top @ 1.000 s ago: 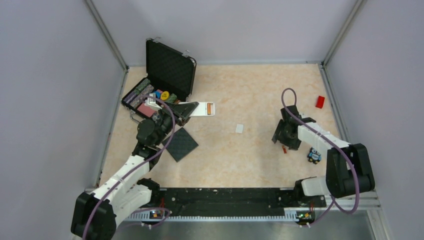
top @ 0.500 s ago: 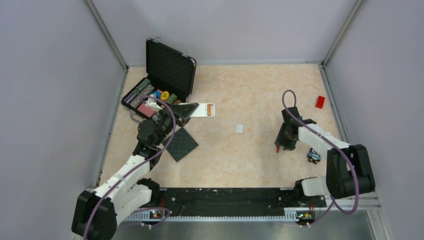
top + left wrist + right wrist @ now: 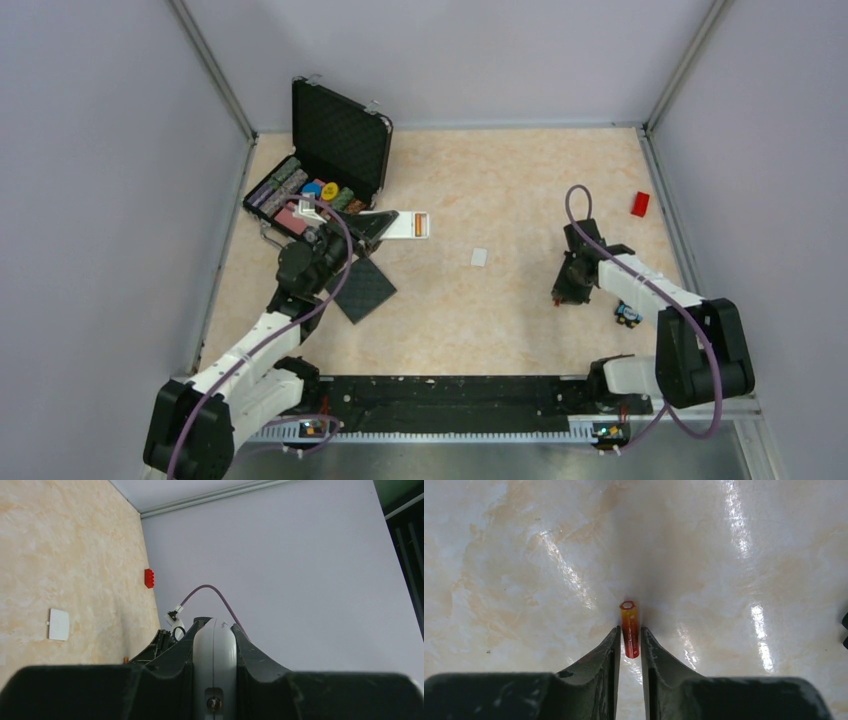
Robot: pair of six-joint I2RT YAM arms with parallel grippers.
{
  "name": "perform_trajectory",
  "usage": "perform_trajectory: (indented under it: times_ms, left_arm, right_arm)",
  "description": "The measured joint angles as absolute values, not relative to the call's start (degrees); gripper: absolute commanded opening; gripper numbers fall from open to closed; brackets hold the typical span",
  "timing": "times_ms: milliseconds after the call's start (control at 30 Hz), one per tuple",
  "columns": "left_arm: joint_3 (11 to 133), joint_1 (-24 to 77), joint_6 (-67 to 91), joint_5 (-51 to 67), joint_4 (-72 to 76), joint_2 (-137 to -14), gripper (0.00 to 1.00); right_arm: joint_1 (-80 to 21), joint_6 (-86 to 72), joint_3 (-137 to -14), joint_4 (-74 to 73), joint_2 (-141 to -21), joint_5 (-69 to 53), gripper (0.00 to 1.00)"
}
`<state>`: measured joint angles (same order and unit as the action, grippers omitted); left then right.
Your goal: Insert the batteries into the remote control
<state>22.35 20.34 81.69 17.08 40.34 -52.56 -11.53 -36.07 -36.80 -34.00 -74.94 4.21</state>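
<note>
Orange battery [image 3: 418,226] in remote [image 3: 396,222], chips [image 3: 322,189] in case [image 3: 340,135]

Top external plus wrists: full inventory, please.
remote control: 1, white-grey, held beside case
batteries: 2, orange-red, one gripped at right, one seemingly in remote slot
case: 1, black, open, far left, chips inside
pad: 1, black, left of centre
small plate: 1, white, centre
block: 1, red, far right
small gadget: 1, dark, by right arm
left fingers: 2, black, shut on remote control
right fingers: 2, black, shut on one battery
</note>
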Motion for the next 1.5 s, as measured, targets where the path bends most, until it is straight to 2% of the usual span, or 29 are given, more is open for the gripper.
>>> perform_trajectory:
  times_ms: [233,367,533,767,967,1500]
  left_arm:
    - [21.5,20.34,81.93,17.15,40.16,-52.69,0.0]
    - [21.41,20.34,81.6,18.15,38.87,-53.19,0.0]
    - [21.98,20.4,79.75,22.02,36.29,-57.52,0.0]
    - [23.9,22.57,77.21,27.75,34.48,-66.0,0.0]
    - [27.94,24.45,76.23,32.36,33.19,-73.03,0.0]
    - [31.2,27.4,73.34,35.22,36.75,-80.68,0.0]
  right_arm:
    - [-11.99,-36.01,-36.75,-34.15,-75.02,4.45,0.0]
    - [-12.88,-35.94,-37.01,-34.13,-75.22,3.7,0.0]
    - [-16.05,-36.01,-39.33,-37.85,-75.42,-3.49,0.0]
    - [-24.67,-39.44,-54.17,-41.63,-73.41,-15.59,0.0]
    - [-26.7,-45.54,-62.57,-41.21,-71.24,-22.7,0.0]
    - [-34.92,-59.22,-63.42,-36.32,-74.08,-28.67,0.0]
